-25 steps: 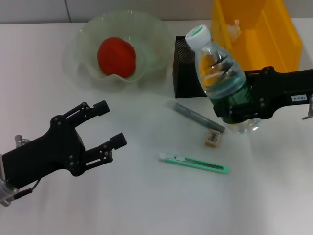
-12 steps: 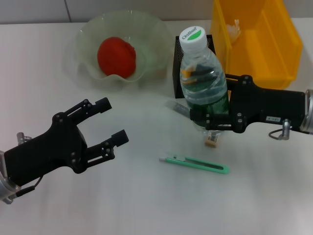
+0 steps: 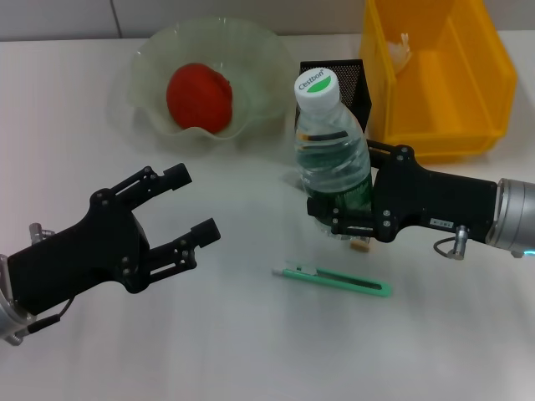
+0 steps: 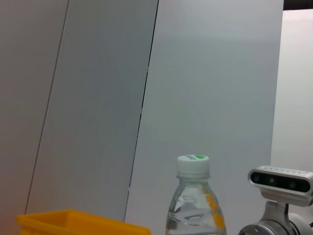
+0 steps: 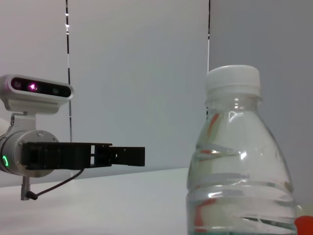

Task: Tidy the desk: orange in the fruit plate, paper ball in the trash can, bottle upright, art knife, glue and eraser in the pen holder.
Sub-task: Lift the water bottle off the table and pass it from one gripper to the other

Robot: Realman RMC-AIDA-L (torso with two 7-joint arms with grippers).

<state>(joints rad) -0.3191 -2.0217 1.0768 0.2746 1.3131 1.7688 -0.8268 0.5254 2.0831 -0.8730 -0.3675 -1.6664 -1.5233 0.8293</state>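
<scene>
The clear bottle [image 3: 331,154] with a white-and-green cap stands upright just in front of the black mesh pen holder [image 3: 349,77], and my right gripper [image 3: 333,215] is shut on its lower part. It also shows in both wrist views [image 4: 195,208] [image 5: 235,166]. The orange [image 3: 199,95] lies in the pale glass fruit plate [image 3: 149,52]. A paper ball [image 3: 402,46] rests inside the yellow trash can [image 3: 468,125]. The green art knife [image 3: 332,280] lies flat on the table, and the eraser [image 3: 361,245] peeks out under my right gripper. The glue is hidden. My left gripper [image 3: 192,205] hovers open at the front left.
The white table [image 3: 251,351] carries everything. The pen holder and yellow can stand close behind the bottle. My left gripper [image 5: 98,155] appears across the table in the right wrist view, and the yellow can [image 4: 73,221] in the left wrist view.
My right gripper has carried the bottle leftward and forward while turning it from tilted to upright. The glue stick is now covered by bottle and gripper. The left arm barely moved.
</scene>
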